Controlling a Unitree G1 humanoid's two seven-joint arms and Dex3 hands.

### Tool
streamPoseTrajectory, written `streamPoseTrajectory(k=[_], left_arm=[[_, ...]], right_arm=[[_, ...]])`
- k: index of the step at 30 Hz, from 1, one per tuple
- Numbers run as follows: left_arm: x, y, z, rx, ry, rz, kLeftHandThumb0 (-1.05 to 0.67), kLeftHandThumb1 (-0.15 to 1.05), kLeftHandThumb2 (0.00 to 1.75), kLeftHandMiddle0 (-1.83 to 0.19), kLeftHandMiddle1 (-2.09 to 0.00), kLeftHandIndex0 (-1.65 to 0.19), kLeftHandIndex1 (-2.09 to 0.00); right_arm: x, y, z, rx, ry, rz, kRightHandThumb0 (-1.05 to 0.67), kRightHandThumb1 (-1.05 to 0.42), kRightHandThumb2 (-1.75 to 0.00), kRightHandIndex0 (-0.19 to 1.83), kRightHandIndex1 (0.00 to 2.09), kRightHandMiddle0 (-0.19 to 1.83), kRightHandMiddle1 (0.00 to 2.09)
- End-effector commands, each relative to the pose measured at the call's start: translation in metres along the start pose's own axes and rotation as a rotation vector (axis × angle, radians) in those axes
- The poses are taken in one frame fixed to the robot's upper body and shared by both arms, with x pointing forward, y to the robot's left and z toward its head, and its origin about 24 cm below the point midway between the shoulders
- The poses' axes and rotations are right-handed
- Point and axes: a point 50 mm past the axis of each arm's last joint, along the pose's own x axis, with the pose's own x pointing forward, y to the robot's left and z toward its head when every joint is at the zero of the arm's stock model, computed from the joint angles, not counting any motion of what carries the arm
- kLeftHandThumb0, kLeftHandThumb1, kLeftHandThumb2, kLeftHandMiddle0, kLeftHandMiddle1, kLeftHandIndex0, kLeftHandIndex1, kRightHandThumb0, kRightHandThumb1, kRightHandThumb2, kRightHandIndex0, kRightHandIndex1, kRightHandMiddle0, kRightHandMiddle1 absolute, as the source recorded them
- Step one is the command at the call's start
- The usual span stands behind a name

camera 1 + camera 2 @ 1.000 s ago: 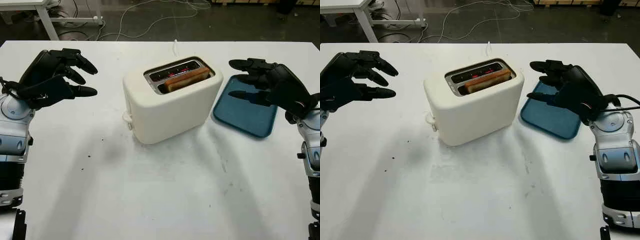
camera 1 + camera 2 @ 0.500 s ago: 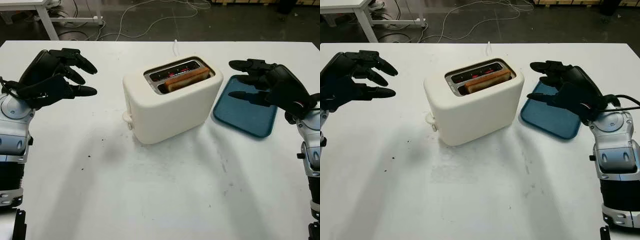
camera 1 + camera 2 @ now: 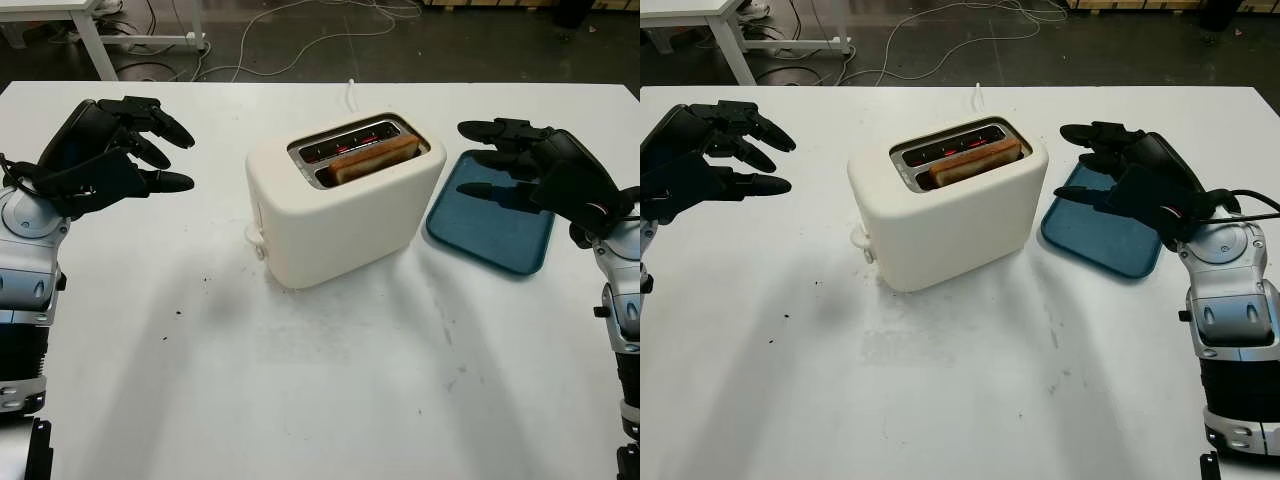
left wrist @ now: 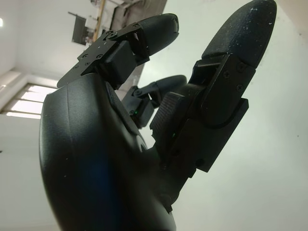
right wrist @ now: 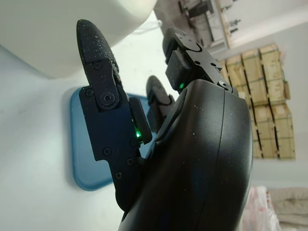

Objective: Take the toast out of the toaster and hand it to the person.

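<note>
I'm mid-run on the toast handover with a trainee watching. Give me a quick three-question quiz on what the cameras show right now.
1. True or false: the brown slice of toast sits in the slot of the cream plastic toaster nearer the robot.
2. Which black three-finger hand is above the flat teal plastic tray: A, left hand; B, right hand?
3. Fill in: both hands are open and hold ____.

Key: 1 true; 2 B; 3 nothing.
</note>
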Motion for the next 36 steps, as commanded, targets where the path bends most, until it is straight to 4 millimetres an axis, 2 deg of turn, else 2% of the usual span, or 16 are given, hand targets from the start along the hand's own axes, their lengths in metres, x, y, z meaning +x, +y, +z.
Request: streamPoseTrajectory(k=[1,36], left_arm=[[-0.0005,0.004,0.0013,0.008,-0.004,0.006,-1.05,0.7,0.0,-0.76,-0.89,-0.73,-0.83],[0.0006,0.0036,0.0016,-0.013,-0.019,0.012,-1.05,0.7,0.0,-0.75,-0.94,-0.71,-0.87]], right_arm=[[0.0005,-0.0005,0.005,0.009,-0.027,0.004,-0.65,-0.88,0.0,0.49,0.01,0.44,0.0],[0.0007,0.0,0.006,0.016,-0.026,0.007,-0.66,-0.89,0.0,0.48,0.01,0.44,0.0]])
